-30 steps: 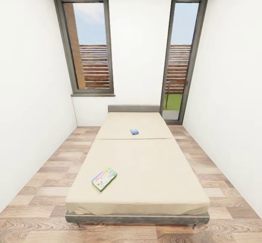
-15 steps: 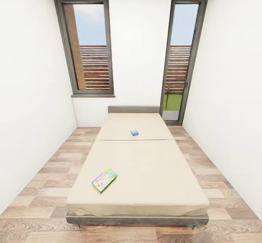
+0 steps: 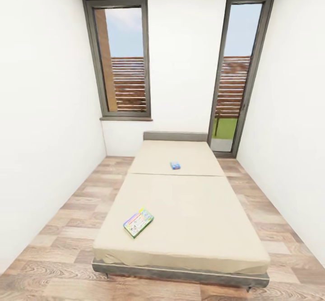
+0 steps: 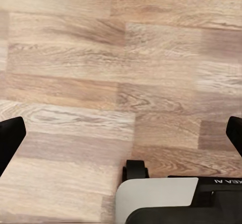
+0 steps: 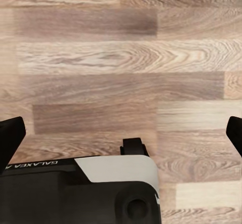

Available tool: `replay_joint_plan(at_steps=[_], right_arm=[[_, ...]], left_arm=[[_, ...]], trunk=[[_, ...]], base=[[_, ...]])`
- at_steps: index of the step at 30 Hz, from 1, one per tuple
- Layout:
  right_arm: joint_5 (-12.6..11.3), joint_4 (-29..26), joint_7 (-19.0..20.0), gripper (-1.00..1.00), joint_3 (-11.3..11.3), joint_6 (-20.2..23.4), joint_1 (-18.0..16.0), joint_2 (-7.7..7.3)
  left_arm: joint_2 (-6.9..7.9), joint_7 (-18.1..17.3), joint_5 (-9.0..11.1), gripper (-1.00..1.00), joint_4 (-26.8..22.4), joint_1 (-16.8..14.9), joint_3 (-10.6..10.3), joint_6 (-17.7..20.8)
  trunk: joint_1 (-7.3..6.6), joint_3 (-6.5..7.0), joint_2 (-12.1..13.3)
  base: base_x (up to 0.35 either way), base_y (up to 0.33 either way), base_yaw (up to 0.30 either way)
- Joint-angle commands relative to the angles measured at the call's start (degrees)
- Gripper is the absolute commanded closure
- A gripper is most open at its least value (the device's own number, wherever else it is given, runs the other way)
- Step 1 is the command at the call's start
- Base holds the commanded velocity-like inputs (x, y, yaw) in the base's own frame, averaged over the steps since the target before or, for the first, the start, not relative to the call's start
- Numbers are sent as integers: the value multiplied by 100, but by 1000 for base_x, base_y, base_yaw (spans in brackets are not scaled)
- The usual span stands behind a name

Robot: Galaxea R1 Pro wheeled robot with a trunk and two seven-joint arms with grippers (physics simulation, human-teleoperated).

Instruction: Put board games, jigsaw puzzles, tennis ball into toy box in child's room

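Observation:
The bed (image 3: 189,210) with its beige cover lies lengthwise ahead of me in the child's room. Two board games rest on it: the larger one with green-yellow edges (image 3: 138,222) near the foot on the left, and the small blue one (image 3: 175,165) farther up near the middle seam. My left gripper (image 4: 121,138) points down at the wood floor with its fingers wide apart and nothing between them. My right gripper (image 5: 121,133) hangs the same way, open over bare planks. The table, toy box, jigsaw puzzles and tennis ball are out of view.
White walls close in on both sides, leaving floor strips left (image 3: 76,210) and right (image 3: 271,210) of the bed. A tall window (image 3: 122,57) and a glass door (image 3: 234,71) stand behind the headboard (image 3: 175,136). The gripper's own body shows in each wrist view.
The whole head view has shifted: bed, windows and games now sit a little further right in the picture, so the camera has moved. The games lie where they were on the bed.

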Motion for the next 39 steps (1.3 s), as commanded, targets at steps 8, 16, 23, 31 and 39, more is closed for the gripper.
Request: replay_joint_plan(at_steps=[8, 16, 23, 31, 39], right_arm=[[-24, -15, -20, -100, -5, 30, 1, 4], [-17, -15, -20, -100, -2, 40, 1, 10], [-15, -15, -27, -100, -2, 46, 1, 43], [-8, -15, -36, -100, -2, 43, 1, 79], [-8, -15, -34, -100, -2, 42, 1, 84]], left_arm=[[0, -16, 131, -100, -10, -2, 8, 28], [-5, -12, 152, -100, -10, -2, 1, 22], [0, -12, 154, -100, -10, -2, 7, 19], [7, -12, 154, -100, -10, -2, 8, 19], [11, -15, 154, -100, -10, -2, 8, 20]], trunk=[[-176, 136, 317], [-352, 280, 638], [-506, 406, 919], [-681, 549, 1240], [-857, 693, 1560]], base=[[-183, 0, 289], [-94, 0, 292], [-120, 0, 292], [-10, 0, 292], [-1, 0, 292]])
